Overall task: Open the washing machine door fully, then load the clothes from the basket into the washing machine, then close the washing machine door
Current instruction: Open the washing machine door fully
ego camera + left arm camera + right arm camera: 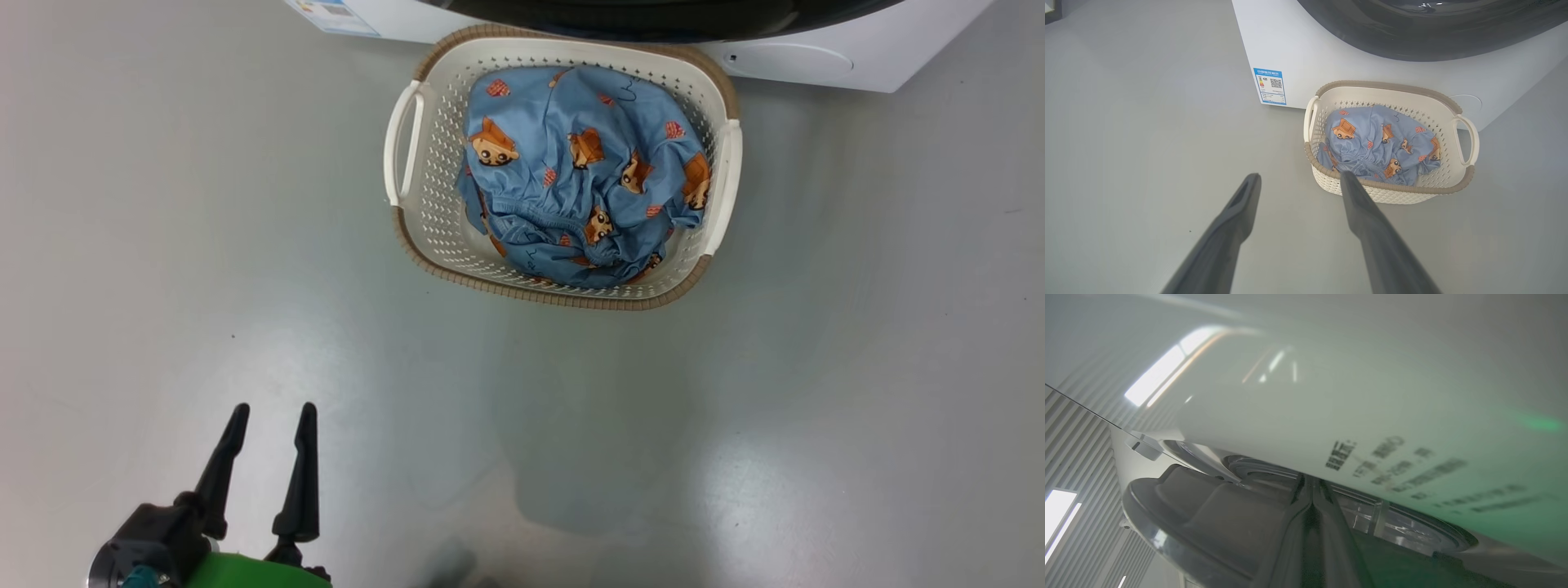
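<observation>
The cream basket (433, 204) stands on the floor against the white washing machine (816, 57), and the blue printed clothes (580, 171) are bunched inside it. The washing machine door (653, 20) shows as a black rim at the top edge. My left gripper (274, 408) hangs open and empty at the lower left, well short of the basket. In the left wrist view, that gripper (1300, 176) points at the basket (1392, 188), the clothes (1380, 147) and the door (1412, 41). My right gripper (1311, 482) is shut, tips at the seam between the door (1208, 522) and the machine's front (1331, 396).
Smooth grey floor (204, 245) spreads between my left gripper and the basket. A blue label sticker (1270, 86) sits at the machine's lower corner. In the right wrist view, slatted panels with bright lights (1069, 449) lie at the left.
</observation>
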You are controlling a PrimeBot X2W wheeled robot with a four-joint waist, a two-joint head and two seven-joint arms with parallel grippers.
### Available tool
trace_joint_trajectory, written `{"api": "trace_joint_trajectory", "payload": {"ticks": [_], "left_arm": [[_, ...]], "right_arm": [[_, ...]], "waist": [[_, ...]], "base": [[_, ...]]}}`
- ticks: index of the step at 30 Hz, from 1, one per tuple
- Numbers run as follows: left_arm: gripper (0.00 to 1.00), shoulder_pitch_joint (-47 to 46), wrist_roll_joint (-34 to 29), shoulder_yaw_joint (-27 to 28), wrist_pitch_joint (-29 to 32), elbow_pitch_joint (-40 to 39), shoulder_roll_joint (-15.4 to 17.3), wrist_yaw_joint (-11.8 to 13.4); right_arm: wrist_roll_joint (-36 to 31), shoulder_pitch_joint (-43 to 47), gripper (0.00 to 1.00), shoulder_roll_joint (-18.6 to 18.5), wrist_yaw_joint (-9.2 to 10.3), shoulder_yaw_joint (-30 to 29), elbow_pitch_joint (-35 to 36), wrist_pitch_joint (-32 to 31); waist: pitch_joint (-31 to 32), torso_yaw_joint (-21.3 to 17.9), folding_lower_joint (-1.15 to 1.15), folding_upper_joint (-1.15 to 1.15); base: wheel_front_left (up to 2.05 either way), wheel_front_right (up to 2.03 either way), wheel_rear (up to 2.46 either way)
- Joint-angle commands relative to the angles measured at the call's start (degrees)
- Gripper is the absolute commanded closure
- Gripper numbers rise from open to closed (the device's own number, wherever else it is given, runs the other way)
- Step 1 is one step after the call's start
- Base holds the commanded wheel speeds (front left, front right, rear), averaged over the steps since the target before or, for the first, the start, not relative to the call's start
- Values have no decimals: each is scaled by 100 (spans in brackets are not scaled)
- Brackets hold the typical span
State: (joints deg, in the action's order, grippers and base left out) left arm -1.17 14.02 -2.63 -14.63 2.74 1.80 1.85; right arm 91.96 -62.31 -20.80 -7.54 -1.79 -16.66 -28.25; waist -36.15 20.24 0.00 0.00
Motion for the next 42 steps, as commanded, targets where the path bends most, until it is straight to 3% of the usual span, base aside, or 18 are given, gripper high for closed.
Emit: {"api": "trace_joint_trajectory", "payload": {"ticks": [1, 25, 42], "left_arm": [[0, 76, 36, 214, -37, -122, 108, 72], [0, -13, -8, 457, -37, 40, 108, -21], [0, 11, -77, 583, -37, 119, 108, -86]], "right_arm": [[63, -40, 100, 149, 5, 17, 121, -94], [-23, 615, 100, 619, 5, 343, -6, -959], [43, 1456, 100, 1296, 5, 942, 501, -1776]], "waist": [[-25, -28, 0, 0], [178, -583, 0, 0], [529, -906, 0, 0]], "base": [[0, 0, 0], [0, 0, 0], [0, 0, 0]]}}
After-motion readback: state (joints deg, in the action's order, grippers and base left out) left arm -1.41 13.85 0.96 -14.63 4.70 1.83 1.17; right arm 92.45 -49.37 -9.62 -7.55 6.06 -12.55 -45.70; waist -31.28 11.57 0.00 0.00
